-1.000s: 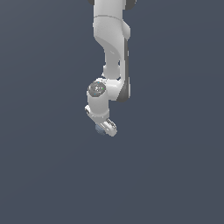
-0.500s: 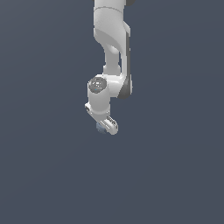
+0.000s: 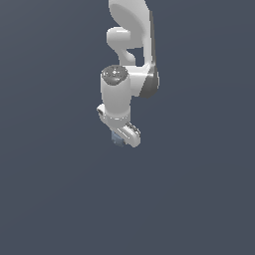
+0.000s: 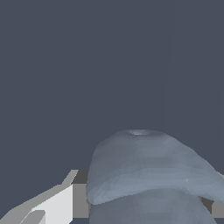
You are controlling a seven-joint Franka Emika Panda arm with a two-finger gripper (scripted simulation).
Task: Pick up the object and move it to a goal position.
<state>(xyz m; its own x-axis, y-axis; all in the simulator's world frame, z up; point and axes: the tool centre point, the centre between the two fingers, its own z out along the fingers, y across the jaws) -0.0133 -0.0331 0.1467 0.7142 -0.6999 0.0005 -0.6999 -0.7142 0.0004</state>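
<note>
A flat, featureless slate-grey backdrop [image 3: 55,189] filled both views, with no seam or horizon to separate floor from wall. Against it, in the exterior view, the glossy white jointed robot arm with dark grey joint bands [image 3: 130,35] came down from the top edge, bent through a rounded elbow, and ended in a thick white wrist housing capped by a speckled grey disc [image 3: 115,74]. Below that housing sat the white two-fingered gripper with its short cross bar [image 3: 122,135], tilted so that its bar ran down toward the exterior view's right. Tucked just under the bar was the small blue-grey roundish lump with faint darker bands [image 3: 118,139], mostly hidden by the fingers there, so only a sliver of it showed. The wrist view gave it far more room: the lump [image 4: 151,168] bulged up large and close, with a pale dimple at its crown, and one white finger [image 4: 52,205] lay against its flank while a grey pad edge showed at the opposite side. The jaws stood pinched on the lump, which hung clear of any surface that could be made out.
</note>
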